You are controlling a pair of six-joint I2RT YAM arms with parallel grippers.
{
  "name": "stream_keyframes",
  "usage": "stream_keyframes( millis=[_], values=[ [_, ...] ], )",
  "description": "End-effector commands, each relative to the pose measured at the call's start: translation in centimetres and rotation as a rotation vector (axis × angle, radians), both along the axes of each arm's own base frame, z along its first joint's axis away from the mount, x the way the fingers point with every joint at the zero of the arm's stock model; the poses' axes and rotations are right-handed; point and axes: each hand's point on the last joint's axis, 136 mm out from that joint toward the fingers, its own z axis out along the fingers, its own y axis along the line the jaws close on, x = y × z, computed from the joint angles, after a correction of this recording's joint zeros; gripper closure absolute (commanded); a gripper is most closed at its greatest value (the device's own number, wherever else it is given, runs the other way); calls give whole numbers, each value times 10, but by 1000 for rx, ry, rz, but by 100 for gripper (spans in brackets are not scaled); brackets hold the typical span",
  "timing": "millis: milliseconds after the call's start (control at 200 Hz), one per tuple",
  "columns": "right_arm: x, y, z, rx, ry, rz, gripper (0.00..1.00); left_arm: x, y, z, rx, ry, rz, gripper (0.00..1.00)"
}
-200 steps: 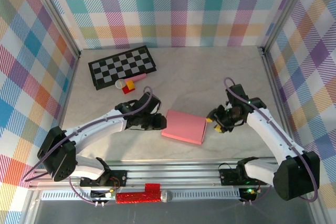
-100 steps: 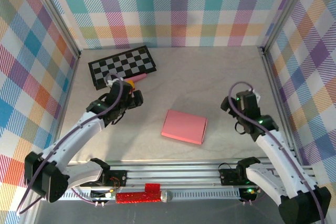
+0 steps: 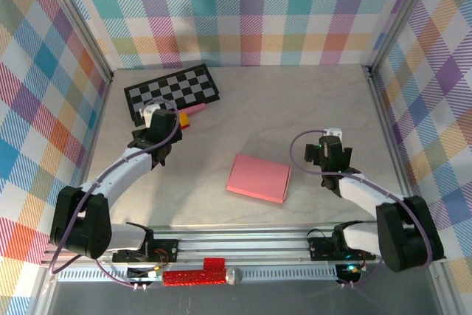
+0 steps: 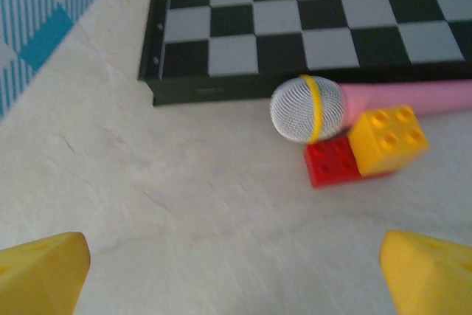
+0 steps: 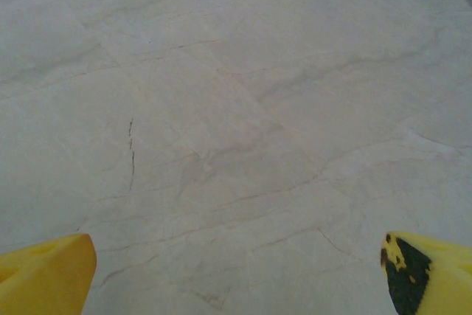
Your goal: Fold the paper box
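**A:** Status?

**B:** Both sets of jaws are wide open w/ nothing held. Left gripper (image 4: 234,277) hangs nr the checkerboard (image 3: 173,92), right gripper (image 5: 236,272) over bare table (image 5: 221,108). Paper box (image 3: 258,178) lies flat mid-table, betw the arms, apart from both.

**A:** Next?

**B:** I reckon the fold's done, tho from above I can't tell if the flaps are tucked. I'd lift both arms straight up, no sweep across the box.

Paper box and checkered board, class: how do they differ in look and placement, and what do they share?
The paper box is plain salmon pink; the checkered board is black-and-white squares. The paper box lies centrally, alone; the checkered board lies far left, with a toy microphone and bricks beside its near edge. Both are flat rectangles, lying slightly askew.
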Motion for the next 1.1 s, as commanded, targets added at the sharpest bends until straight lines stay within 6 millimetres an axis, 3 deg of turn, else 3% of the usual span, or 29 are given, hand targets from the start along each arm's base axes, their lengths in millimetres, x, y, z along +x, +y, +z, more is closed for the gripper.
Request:
stream_keyframes(
  millis=[0,55,190,305,365,410,455,610,710,840,950,1095],
  values=[
    [37,17,36,8,-192,127,1,14,4,2,91,-77,-29,0],
    [47,15,38,19,-219,140,1,14,12,0,128,-105,-3,0],
    [67,14,37,5,-252,189,1,21,8,-13,106,-128,-57,0],
    [64,-3,25,99,-266,152,1,31,2,-16,26,-136,-127,0],
    [59,-12,19,101,-314,114,1,39,-2,-9,-3,-201,-181,0],
    [60,-12,26,101,-345,116,1,43,-8,-2,4,-258,-234,0],
    [60,-12,20,106,-303,112,1,46,-7,3,34,-296,-242,0],
    [65,-13,18,104,-278,99,1,56,-2,0,36,-294,-242,0],
    [65,-13,18,102,-278,99,1,54,-2,-2,59,-266,-254,0],
    [65,-13,19,101,-281,99,1,42,14,-4,98,-244,-201,0],
    [65,-14,19,101,-281,99,1,40,-1,-10,27,-224,-271,0],
    [65,-14,19,101,-281,99,1,31,4,-17,22,-211,-243,0]
  ],
)
